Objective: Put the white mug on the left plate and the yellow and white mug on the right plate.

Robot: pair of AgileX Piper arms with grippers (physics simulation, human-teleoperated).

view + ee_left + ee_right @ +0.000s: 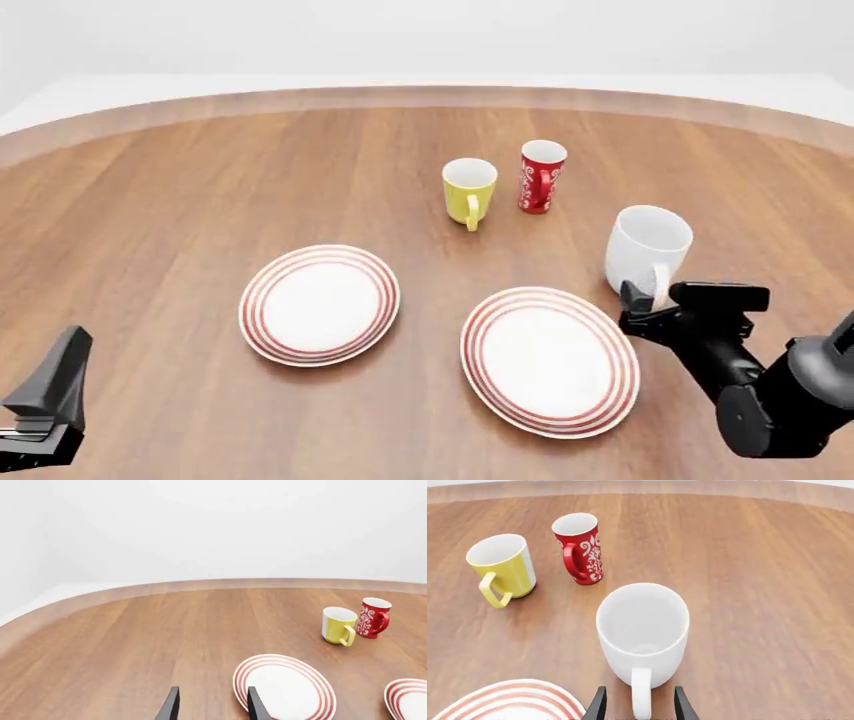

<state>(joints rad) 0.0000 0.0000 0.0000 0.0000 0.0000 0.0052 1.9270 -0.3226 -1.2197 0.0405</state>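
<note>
Your right gripper (634, 705) sits at the near right, fingers apart and straddling the handle of the white mug (642, 632). No squeeze yet that I can see, so call it open. Left gripper (211, 706) is parked at the near left, fingers spread w/ nothing between them, well left of the left plate (320, 303).

Step in hand, as I read it: grabbing the white mug. Neither mug is on a plate yet. Next move calls for closing on the handle, lifting, then carrying left across the right plate (550, 358) to the left plate. That's a long reach for the right arm, so you may need a handover or a set-down partway.

Going far: the white mug stands upright just right of and beyond the right plate. Further out, near table centre, the yellow and white mug (469, 191) stands w/ its handle toward you, and the red cup (541, 176) is just beside it on the right, apart.

Right wrist view shows the handle lined up between the fingers; front view can't settle that, arm's in the way. Front view alone shows both plates whole. Left wrist view misses the white mug entirely.
</note>
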